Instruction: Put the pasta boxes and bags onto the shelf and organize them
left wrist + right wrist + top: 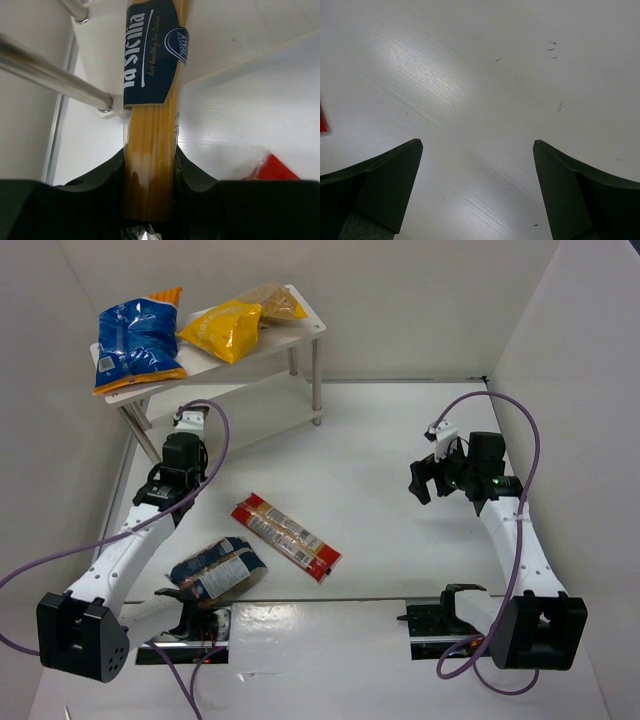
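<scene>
Three pasta bags — a blue bag (138, 343), a yellow bag (222, 330) and a clear bag (272, 302) — sit on the top board of the white shelf (303, 330). The left gripper (149, 161) clamps a yellow-tan spaghetti box (150, 100) with a dark blue label, just beside a silver shelf leg (50, 75). The right gripper (477, 150) hangs with jaws wide apart over the table (400, 550), where a red box (285, 536) and a dark blue-and-clear bag (218, 570) lie near the left arm.

A white table (390, 440) is enclosed on three sides by plain white walls (420, 300); a soft glare (420, 70), possibly from overhead lighting, is seen on its surface.
</scene>
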You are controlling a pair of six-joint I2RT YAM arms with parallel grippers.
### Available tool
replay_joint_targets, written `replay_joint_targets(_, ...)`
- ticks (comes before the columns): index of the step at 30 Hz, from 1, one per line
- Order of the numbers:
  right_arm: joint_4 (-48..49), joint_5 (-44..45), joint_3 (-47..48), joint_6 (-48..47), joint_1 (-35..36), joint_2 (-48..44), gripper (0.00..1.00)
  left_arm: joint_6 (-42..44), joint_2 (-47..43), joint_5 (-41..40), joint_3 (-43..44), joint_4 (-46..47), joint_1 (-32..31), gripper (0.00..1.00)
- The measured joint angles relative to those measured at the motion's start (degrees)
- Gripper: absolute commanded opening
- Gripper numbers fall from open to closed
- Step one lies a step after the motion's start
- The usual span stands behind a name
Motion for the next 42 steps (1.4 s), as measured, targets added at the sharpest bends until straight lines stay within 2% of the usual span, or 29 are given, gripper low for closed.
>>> replay_joint_targets(6,0.00,-0.81,-0.15,-0.31,0.00,-1.11,1.00,-0.98,0.63,-2.73,-0.61,1.79,3.43,0.00)
replay_joint_targets(25,-0.17,-2.80,-0.22,-1.60,0.00,-3.48,1.00,-0.79,13.20,-5.75,-0.90,11.74,5.79,0.00)
replay_joint_targets(41,-0.44,-2.97,-0.22,-2.03,0.00,-3.37,1.00,-0.74,16.35,-6.62,-0.90,16.28,7.85,0.00)
replay_joint_targets(42,-0.44,-2.97,-0.22,-2.12,0.00,-3.37,1.00,-0.74,16.46,-6.64,-0.90,16.39,8.00,0.04)
